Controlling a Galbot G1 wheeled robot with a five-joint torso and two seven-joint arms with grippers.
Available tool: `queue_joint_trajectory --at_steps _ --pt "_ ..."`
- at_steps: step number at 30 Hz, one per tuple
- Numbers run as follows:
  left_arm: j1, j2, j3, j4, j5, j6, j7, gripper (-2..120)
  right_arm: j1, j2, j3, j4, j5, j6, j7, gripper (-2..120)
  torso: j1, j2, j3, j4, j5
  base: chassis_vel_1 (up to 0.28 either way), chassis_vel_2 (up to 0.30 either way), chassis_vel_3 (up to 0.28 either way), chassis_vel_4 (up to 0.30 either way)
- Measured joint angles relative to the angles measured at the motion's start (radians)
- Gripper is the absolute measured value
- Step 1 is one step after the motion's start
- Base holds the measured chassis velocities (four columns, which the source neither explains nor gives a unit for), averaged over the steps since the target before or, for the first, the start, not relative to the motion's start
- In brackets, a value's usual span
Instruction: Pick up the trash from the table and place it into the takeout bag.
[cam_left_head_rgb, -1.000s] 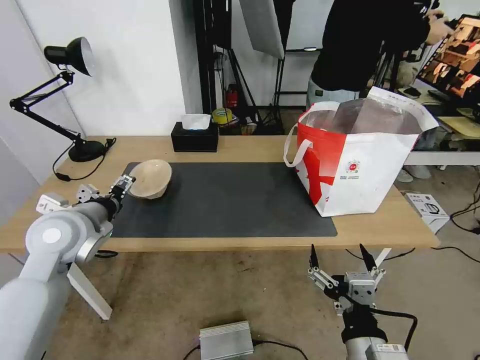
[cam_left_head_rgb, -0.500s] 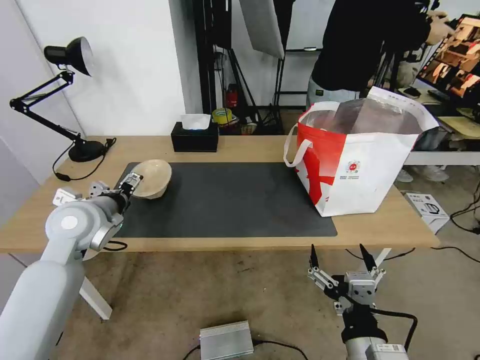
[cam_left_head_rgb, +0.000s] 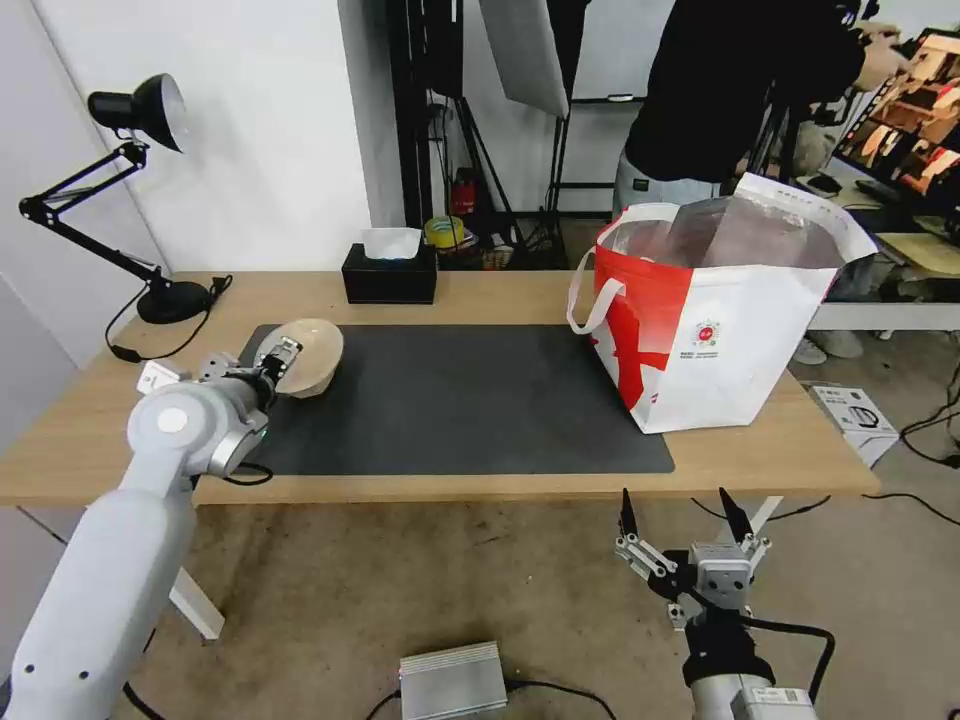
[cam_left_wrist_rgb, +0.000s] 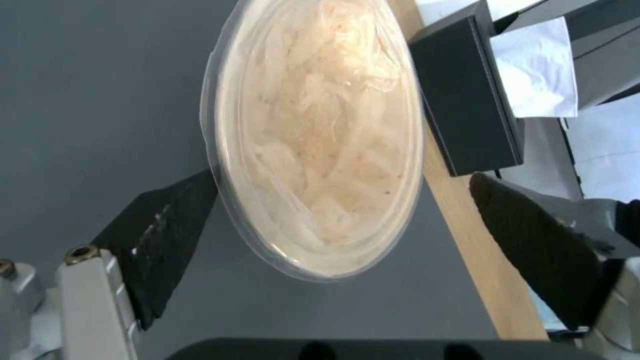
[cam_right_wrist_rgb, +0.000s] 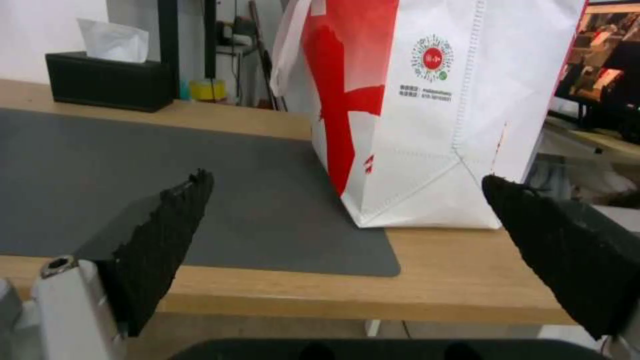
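Bowl (cam_left_wrist_rgb: 313, 140) between spread left pincer (cam_left_wrist_rgb: 347, 240) fingers

The left claw (cam_left_head_rgb: 282, 355) reaches the near rim of the beige bowl (cam_left_head_rgb: 308, 353), apparently touching it. Far to its right stands the takeout bag (cam_left_head_rgb: 720, 320). The right claw (cam_left_head_rgb: 685, 520) hangs spread in front of the table edge.

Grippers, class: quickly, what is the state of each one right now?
Left gripper: open, fingers either side of the bowl.
Right gripper: open, holding nothing, in front of the table edge.
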Motion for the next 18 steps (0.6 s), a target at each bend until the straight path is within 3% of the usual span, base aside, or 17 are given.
queue_joint_trajectory --at_steps 18 --pt "0.019 -0.034 -0.012 0.038 0.058 0.023 0.006 100 0.0 0.0 0.0 0.0 0.0 0.0 0.0 100 0.0 0.0 0.0 0.0 0.0 0.0 0.0 0.0 0.0"
